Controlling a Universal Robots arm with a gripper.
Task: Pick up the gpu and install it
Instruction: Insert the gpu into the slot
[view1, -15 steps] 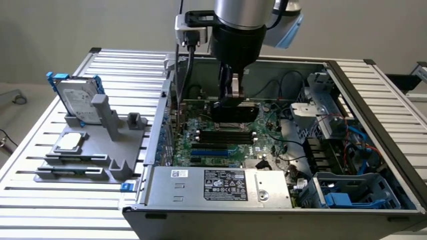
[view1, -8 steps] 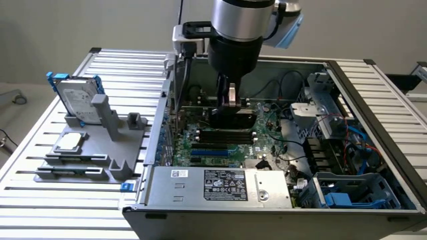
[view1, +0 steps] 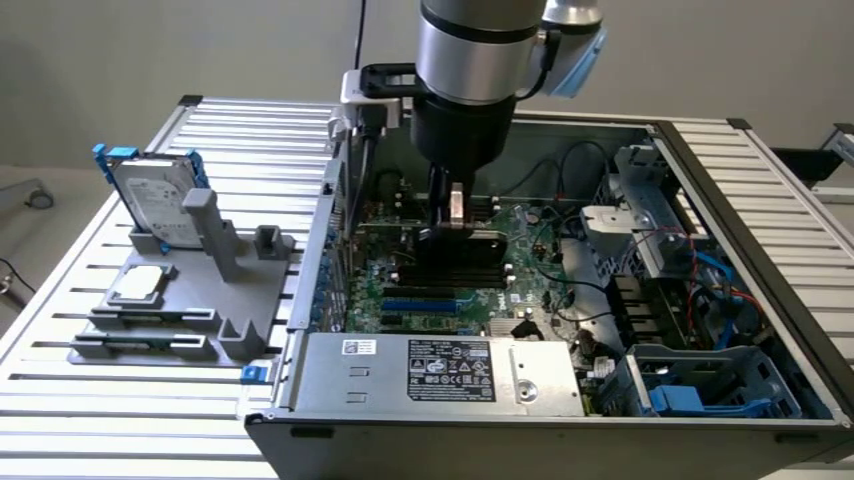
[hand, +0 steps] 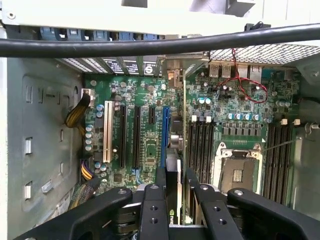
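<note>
Dark end effector (hand: 175, 174) grips the gpu (hand: 173, 200) edge-on between its partly closed fingers (hand: 151, 205), upright over the green motherboard (hand: 150, 150) inside the open computer case (hand: 40, 150).

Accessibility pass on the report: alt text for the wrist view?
The gripper grips the gpu edge-on over the green motherboard, close to its blue slot. A black cable crosses the foreground.
</note>
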